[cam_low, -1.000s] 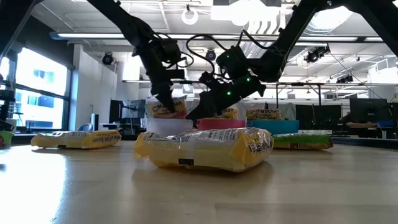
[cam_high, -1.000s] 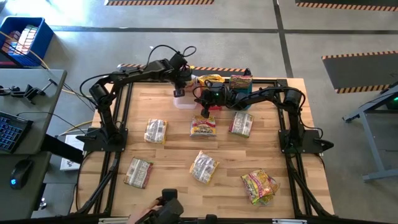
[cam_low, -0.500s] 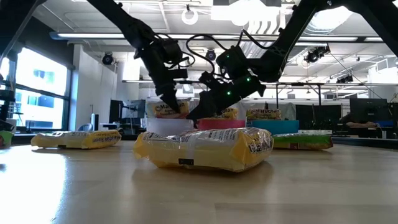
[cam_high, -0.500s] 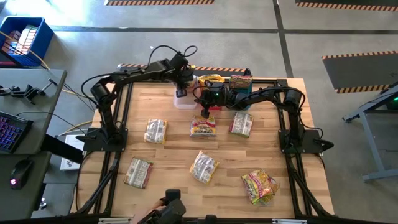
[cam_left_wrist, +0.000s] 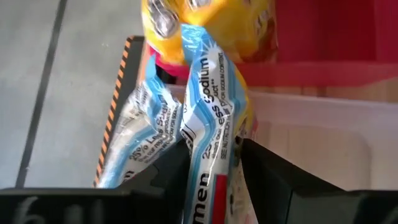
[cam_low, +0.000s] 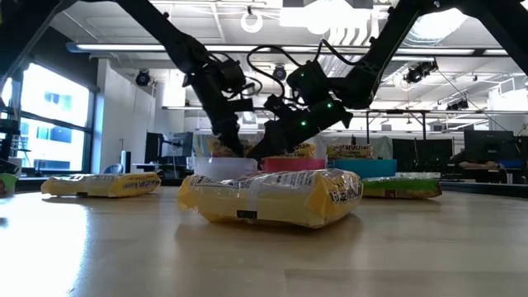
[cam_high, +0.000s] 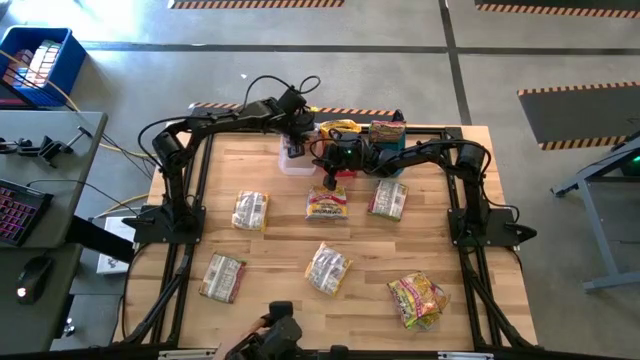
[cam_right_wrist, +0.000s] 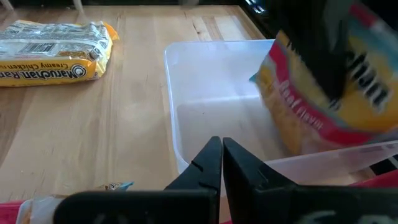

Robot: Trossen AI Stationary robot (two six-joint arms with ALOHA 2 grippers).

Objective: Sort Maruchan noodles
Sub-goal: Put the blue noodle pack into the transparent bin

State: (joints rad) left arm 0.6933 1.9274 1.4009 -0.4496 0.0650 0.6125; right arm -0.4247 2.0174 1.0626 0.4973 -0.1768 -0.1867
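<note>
A: Your left gripper (cam_left_wrist: 211,163) has its jaws set on either side of a silver-and-blue Maruchan packet (cam_left_wrist: 208,118) standing upright in the clear bin (cam_high: 297,161) at the counter's (cam_high: 270,255) far edge. Your right gripper (cam_right_wrist: 222,155) has its jaws together, empty, just by that bin's right wall.

B: How many packets do you count?

A: Six lie loose on the counter from above: three silvery ones (cam_high: 250,210), one yellow-orange (cam_high: 326,204) under the right arm, one more by it (cam_high: 388,199), and a reddish-pink and green one (cam_high: 418,299) at the near right. Three bins stand in a row: clear, red (cam_high: 343,131), teal (cam_high: 390,135), the red and teal each with packets.

B: What do the wrist views add?

A: The left wrist shows a second silver packet (cam_left_wrist: 140,134) beside the one between the jaws, and a yellow one (cam_left_wrist: 205,18) in the red bin. The right wrist shows the packet in the clear bin leaning on its far wall, which the overhead view hides under the arm.
</note>
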